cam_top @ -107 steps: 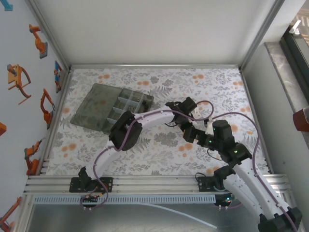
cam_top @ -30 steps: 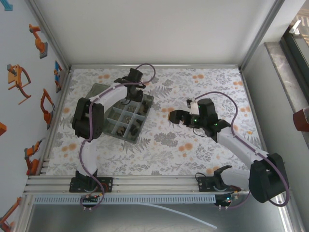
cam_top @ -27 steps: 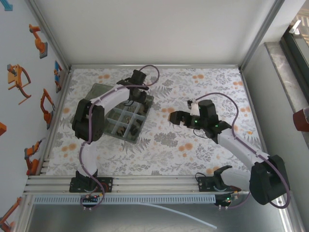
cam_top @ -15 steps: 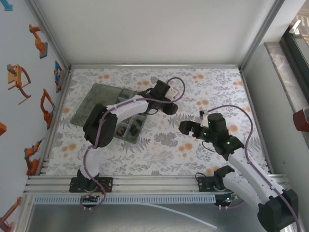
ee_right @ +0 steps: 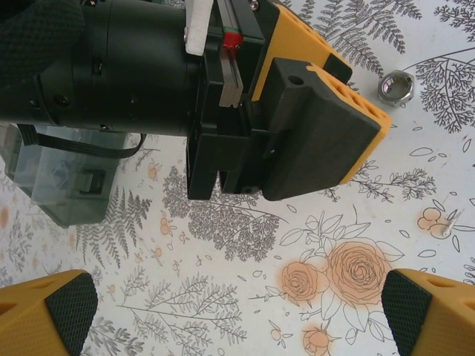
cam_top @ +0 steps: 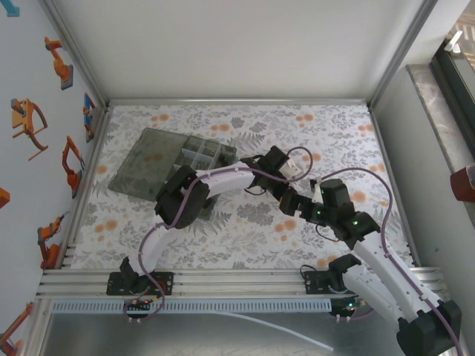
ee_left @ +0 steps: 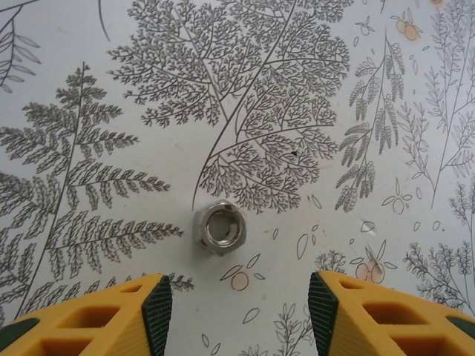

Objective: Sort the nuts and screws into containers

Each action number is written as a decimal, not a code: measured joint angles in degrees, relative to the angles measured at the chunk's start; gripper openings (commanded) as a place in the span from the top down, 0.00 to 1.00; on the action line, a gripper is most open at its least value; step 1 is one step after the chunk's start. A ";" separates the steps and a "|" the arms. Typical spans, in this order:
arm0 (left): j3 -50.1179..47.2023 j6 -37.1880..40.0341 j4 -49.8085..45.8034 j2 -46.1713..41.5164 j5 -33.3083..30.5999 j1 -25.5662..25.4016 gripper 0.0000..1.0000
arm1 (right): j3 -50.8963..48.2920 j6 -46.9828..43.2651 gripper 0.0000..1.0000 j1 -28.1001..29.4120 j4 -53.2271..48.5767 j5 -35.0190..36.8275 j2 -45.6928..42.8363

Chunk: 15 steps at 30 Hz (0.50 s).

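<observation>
a silvery hexagonal nut (ee_left: 220,227), shiny and round-bored, is seen lying flat on the fern-printed cloth (ee_left: 356,89), just ahead of the left gripper (ee_left: 240,305), whose yellow-backed jaws are held apart, clear of it. the right gripper (ee_right: 237,311) is spread wide. the organizer box (cam_top: 145,159) is set well apart, far left.

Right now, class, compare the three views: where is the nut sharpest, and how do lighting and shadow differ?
Left wrist view: the silvery hex nut is crisp under even light, faint shadow. Right wrist view: the left hand looms dark; the nut sits small, top right. Top external view: flat light, nut too small to resolve.
</observation>
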 measured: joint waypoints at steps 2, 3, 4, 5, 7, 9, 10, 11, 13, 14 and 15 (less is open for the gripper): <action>2.14 0.20 -0.92 1.20 -0.59 -0.68 0.47 | 0.11 -0.02 0.00 0.00 -0.33 0.00 0.02; 3.63 0.26 -1.49 2.12 -1.29 -0.98 0.47 | 0.15 -0.02 0.00 0.00 -0.46 0.00 0.02; 5.33 0.39 -2.19 3.30 -2.25 -1.29 0.47 | 0.15 -0.02 0.00 0.00 -0.48 0.00 0.02; 6.71 0.44 -2.93 4.26 -3.28 -1.53 0.47 | 0.15 -0.02 0.00 0.00 -0.50 0.00 0.02; 9.75 0.48 -5.25 6.05 -5.86 -2.01 0.46 | 0.15 -0.04 0.00 0.00 -0.63 0.00 0.02; 13.00 0.52 -7.19 7.32 -9.20 -2.54 0.46 | 0.35 -0.04 0.00 0.00 -0.68 0.02 0.13; 14.75 0.55 -8.15 8.28 -10.67 -2.80 0.46 | 0.48 -0.04 0.00 0.00 -0.68 0.02 0.24; 16.22 0.59 -9.07 9.20 -12.04 -2.97 0.47 | 0.61 -0.04 0.00 0.00 -0.66 0.00 0.24; 18.84 0.63 -11.39 10.32 -14.03 -3.28 0.51 | 0.90 -0.07 0.00 0.00 -0.68 0.02 0.35; 19.76 0.70 -12.02 10.80 -14.88 -3.50 0.52 | 1.01 -0.07 0.00 0.00 -0.68 0.00 0.39; 20.48 0.92 -12.59 11.30 -15.80 -3.58 0.54 | 1.11 -0.07 0.00 0.00 -0.66 0.02 0.48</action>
